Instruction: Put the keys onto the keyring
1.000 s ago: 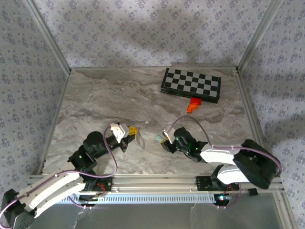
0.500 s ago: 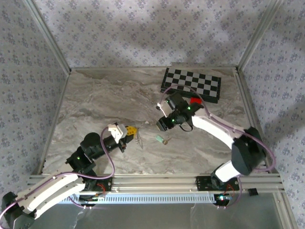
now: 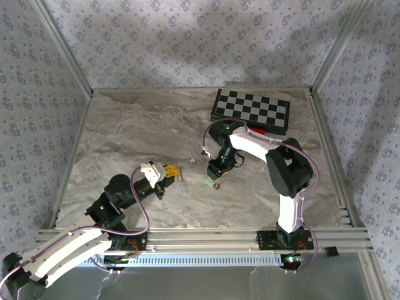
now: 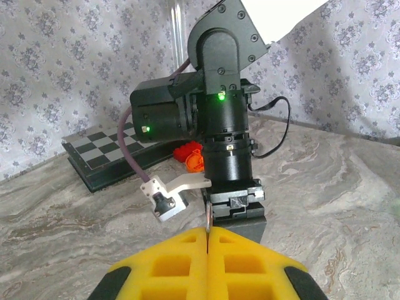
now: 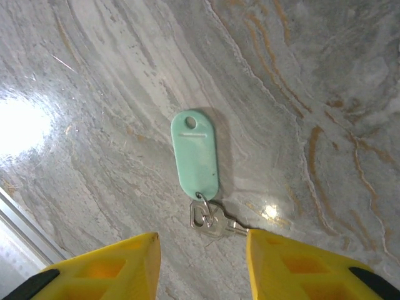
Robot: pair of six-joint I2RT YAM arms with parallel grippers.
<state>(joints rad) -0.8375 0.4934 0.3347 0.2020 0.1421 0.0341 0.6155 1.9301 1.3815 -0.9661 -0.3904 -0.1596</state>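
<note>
A marbled grey and tan tabletop (image 3: 137, 131) with wavy veins carries a black-framed checkerboard (image 3: 250, 110), which lies flat near the far right corner, its long side slightly skewed to the back wall. A small orange-red block (image 4: 190, 156) sits on the tabletop just beside the board's near edge, partly hidden. Walls (image 3: 187, 37) papered in a pale floral print enclose three sides, joined by slanting aluminium posts (image 3: 62, 47). Aluminium rails (image 3: 206, 237) run along the near edge.

Table (image 5: 325, 75) smooth, glossy, marble-look. Key (image 5: 206, 217) shiny pale metal, tag (image 5: 195, 154) matt teal plastic. Keyring (image 4: 207, 215) thin metal. Yellow pads (image 5: 300, 265) matt.
</note>
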